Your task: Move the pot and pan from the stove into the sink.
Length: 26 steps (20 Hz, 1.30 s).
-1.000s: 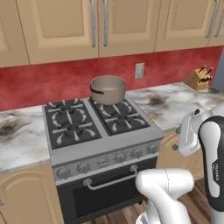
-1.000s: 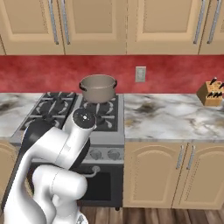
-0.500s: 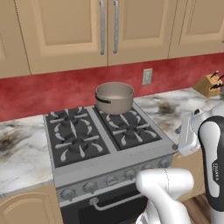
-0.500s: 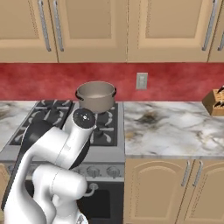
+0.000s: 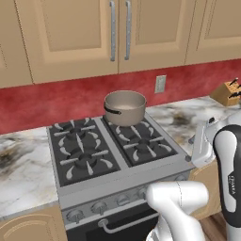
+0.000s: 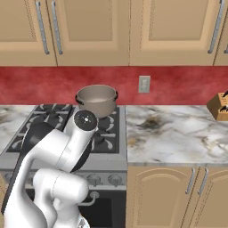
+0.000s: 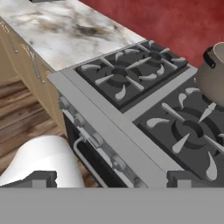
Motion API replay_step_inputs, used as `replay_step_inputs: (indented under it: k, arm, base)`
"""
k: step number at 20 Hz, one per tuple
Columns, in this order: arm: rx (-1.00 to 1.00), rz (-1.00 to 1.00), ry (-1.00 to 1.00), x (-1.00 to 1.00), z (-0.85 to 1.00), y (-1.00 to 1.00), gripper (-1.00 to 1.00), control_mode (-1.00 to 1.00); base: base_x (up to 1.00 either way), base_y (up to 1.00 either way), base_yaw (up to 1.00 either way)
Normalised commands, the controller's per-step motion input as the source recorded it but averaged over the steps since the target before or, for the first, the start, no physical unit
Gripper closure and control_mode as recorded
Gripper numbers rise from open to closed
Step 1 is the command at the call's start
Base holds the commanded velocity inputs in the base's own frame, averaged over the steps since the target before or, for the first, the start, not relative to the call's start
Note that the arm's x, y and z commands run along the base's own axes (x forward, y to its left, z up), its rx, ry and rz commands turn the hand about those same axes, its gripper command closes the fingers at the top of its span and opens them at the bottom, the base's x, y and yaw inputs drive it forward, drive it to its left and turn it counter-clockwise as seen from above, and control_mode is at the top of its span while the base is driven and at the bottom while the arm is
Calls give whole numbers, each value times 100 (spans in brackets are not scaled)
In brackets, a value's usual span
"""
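Locate the pot on the rear right burner of the stove, close against the red backsplash. It stands upright on the black grate with its lid off; the interior visible from the left base view is pale and holds nothing you can make out. A dark handle sits on its rim. In the right base view the pot is just behind the arm's round joint cap. In the hand view the pot is cut off at the right edge.

The other three burners carry no cookware. A knife block stands on the marble counter, well apart from the stove.

Check the gripper: its two dark finger tips sit far apart, jaws fully spread and gripping nothing, above the stove's front edge and knob row.
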Motion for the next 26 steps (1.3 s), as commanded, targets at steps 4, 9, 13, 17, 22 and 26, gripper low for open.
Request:
replay_step_inputs:
  k: [4,9,13,17,22,26]
  arm:
    - [0,0,-2,0,1,0,-100,-100]
    - [3,-1,-2,28,9,9,-100,-100]
    - [0,-5,-4,37,18,18,-100,-100]
    - [0,-1,-15,3,20,7,-100,-100]
    - [0,5,-15,0,9,0,-100,-100]
    - [2,16,-18,-5,1,-4,-100,-100]
  base:
    - [0,0,0]
    - [0,0,0]
    - [0,0,0]
    - [0,0,0]
    - [0,0,0]
    - [0,0,0]
